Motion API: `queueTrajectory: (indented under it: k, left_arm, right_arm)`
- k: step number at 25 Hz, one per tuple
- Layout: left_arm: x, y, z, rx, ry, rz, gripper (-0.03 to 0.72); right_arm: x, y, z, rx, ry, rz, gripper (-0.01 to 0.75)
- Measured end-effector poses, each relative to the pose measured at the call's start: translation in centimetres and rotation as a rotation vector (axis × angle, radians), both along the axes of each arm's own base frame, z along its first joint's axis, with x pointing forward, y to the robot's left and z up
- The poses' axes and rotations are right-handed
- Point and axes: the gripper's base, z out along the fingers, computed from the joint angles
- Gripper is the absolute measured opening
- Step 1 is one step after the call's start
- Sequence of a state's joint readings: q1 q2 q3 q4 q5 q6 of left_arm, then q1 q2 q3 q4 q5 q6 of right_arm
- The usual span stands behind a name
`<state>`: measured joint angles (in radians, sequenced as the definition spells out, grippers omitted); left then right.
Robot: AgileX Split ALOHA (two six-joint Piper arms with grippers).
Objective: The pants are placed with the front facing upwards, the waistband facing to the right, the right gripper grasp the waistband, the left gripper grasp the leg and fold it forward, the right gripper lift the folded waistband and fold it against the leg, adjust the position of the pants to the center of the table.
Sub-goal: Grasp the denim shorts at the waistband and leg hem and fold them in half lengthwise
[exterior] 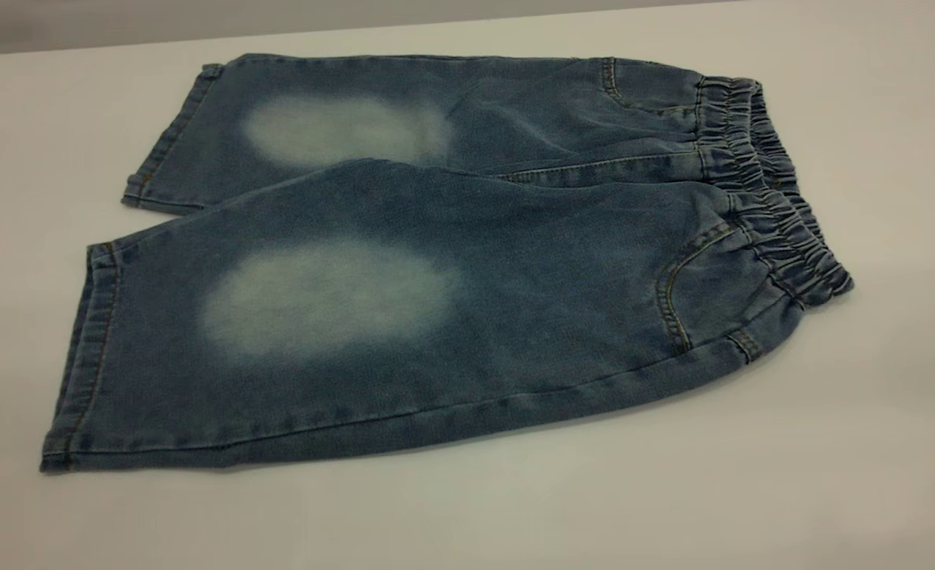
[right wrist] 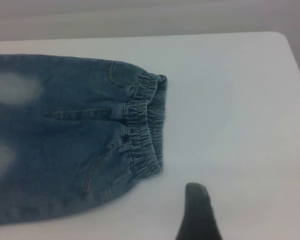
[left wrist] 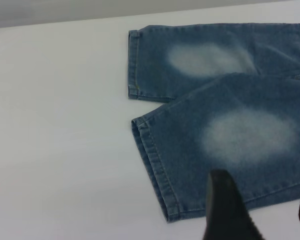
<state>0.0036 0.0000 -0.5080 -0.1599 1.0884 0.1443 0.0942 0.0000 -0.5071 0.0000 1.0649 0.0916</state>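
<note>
The pants [exterior: 435,261] lay flat on the table [exterior: 831,443], front up, waistband [exterior: 768,190] to the right, near leg overlapping the far one. The left gripper [left wrist: 260,210] hung above the near leg's hem, fingers apart, touching nothing. The right gripper [right wrist: 197,212] hovered beside the waistband, clear of it; whether its fingers were apart could not be told.

The pants [exterior: 435,261] lie flat and unfolded on the table [exterior: 831,475], front up; 2 pale knee patches show; the gathered waistband [exterior: 768,190] faces right.
</note>
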Motion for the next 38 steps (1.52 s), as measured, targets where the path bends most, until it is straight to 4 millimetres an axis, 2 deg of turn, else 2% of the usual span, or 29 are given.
queueTrajectory:
  k: [23,27,30,33,38]
  left_arm:
    - [0.0,-0.1,0.1,-0.006,-0.005,-0.004,0.333]
    - [0.2,-0.1,1.9,-0.016,-0.043,-0.007,0.333]
    - [1.3,-0.2,4.1,-0.015,-0.083,-0.013,0.333]
    - [3.7,-0.1,5.8,0.022,-0.096,-0.019,0.333]
    - [9.5,0.1,5.7,0.132,-0.023,-0.056,0.333]
  right_arm:
    - [0.0,0.1,0.0,0.022,0.001,0.0,0.426]
    - [-0.1,1.0,0.7,0.13,-0.028,0.068,0.426]
    - [1.0,1.9,1.3,0.216,-0.019,0.116,0.426]
    - [3.2,2.6,1.8,0.28,0.016,0.143,0.426]
    - [8.1,2.9,1.4,0.252,0.136,0.118,0.426]
